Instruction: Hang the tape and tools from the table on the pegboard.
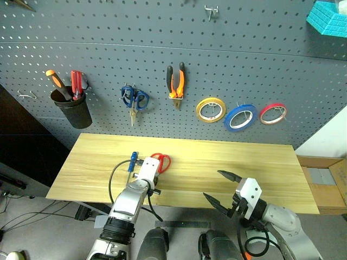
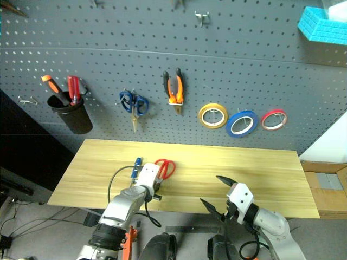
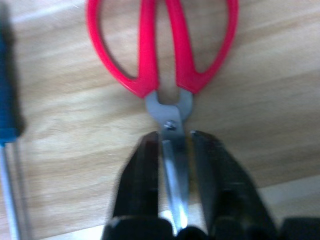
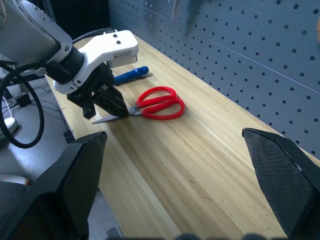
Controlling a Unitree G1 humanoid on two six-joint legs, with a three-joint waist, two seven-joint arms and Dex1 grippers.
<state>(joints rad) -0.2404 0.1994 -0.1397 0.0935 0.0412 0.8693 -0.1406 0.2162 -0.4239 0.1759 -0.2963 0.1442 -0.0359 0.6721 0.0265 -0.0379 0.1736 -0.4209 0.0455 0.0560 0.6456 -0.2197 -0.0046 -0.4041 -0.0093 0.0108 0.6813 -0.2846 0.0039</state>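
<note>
The red-handled scissors (image 1: 161, 161) lie on the light wood table (image 1: 244, 157), handles toward the pegboard (image 1: 162, 43). My left gripper (image 3: 172, 137) is shut on their blades just behind the pivot, and the blade tip sticks out past the fingers (image 4: 112, 102). A slim blue-handled screwdriver (image 1: 132, 160) lies on the table just left of the scissors. On the pegboard hang the blue tape (image 1: 241, 117) and the orange-and-black pliers (image 1: 176, 81). My right gripper (image 1: 222, 188) stands open over the table's front edge, holding nothing.
Also on the pegboard are a yellow roll (image 1: 210, 110), a red roll (image 1: 272, 114), blue-handled scissors (image 1: 134, 100) and a black cup (image 1: 71, 108) with an orange and a red screwdriver. Bare hooks (image 1: 211, 11) sit higher up. A cardboard box (image 1: 325, 181) stands right of the table.
</note>
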